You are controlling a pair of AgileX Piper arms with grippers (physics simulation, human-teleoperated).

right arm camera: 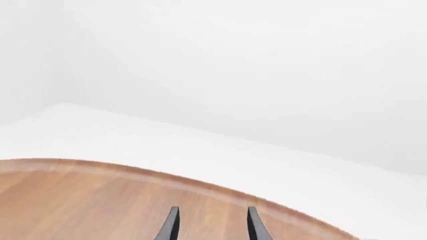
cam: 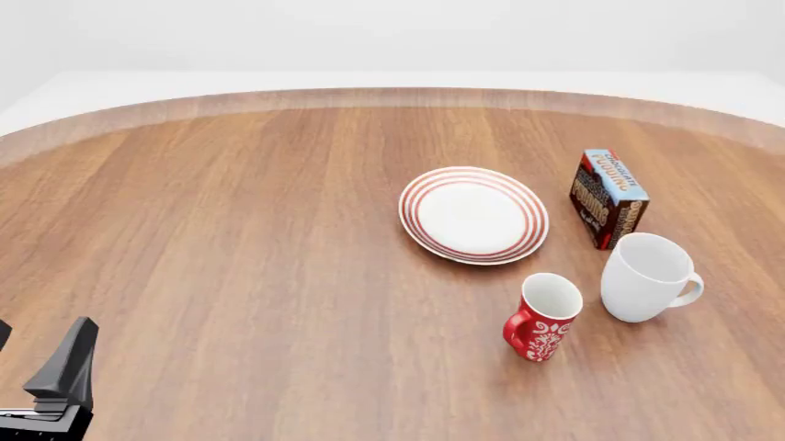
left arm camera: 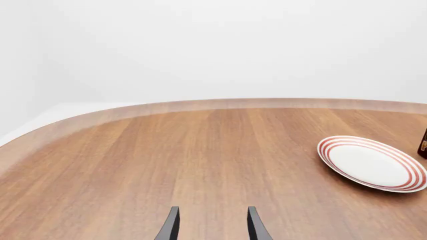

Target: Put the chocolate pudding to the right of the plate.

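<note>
The chocolate pudding (cam: pixel 608 198) is standing upright on the table (cam: pixel 245 257), just beside the plate (cam: pixel 473 214) at the plate's three o'clock side in the front view, apart from its rim; it looks to be sitting already where the task wants it. A white mug (cam: pixel 646 277) is standing near the carton at its five o'clock, and a red mug (cam: pixel 541 318) is sitting at the plate's five o'clock. As a small cardboard carton it is likely proving light and fairly stiff, though its walls may be giving under a hard squeeze and its printed faces may be slippery; a grip across the two broad faces, near mid-height, seems the safest hold, coming from above to be clearing the white mug. The left gripper (left arm camera: pixel 212 225) is hovering low at the table's seven o'clock corner, well apart from everything, its jaws standing moderately parted and holding nothing. The right gripper (right arm camera: pixel 212 224) is showing only in its own wrist view, pointing over the table's edge, fingers likewise parted and empty.
</note>
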